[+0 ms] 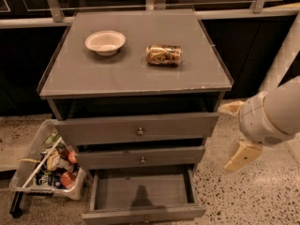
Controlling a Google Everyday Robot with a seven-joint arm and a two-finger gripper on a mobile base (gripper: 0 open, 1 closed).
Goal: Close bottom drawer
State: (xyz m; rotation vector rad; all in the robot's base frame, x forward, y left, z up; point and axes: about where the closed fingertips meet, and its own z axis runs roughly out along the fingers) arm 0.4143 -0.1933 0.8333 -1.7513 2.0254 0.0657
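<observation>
The tool (pixel 236 132) hangs just off the right side of the grey cabinet (pixel 178 128), about level with the middle drawer (pixel 117 159), fingers spread wide, gripping nothing. The bottom drawer (pixel 140 190) is pulled way out at the cabinet's base. A white bowl (pixel 105 42) and a tipped-over can (pixel 164 55) sit on the worktop (pixel 140 78).

No legible text anywhere; label on can (pixel 163 55), far on cabinet top (pixel 140 76), unreadable; gripper (pixel 225 138) right of cabinet, fingers (pixel 243 156) spread
</observation>
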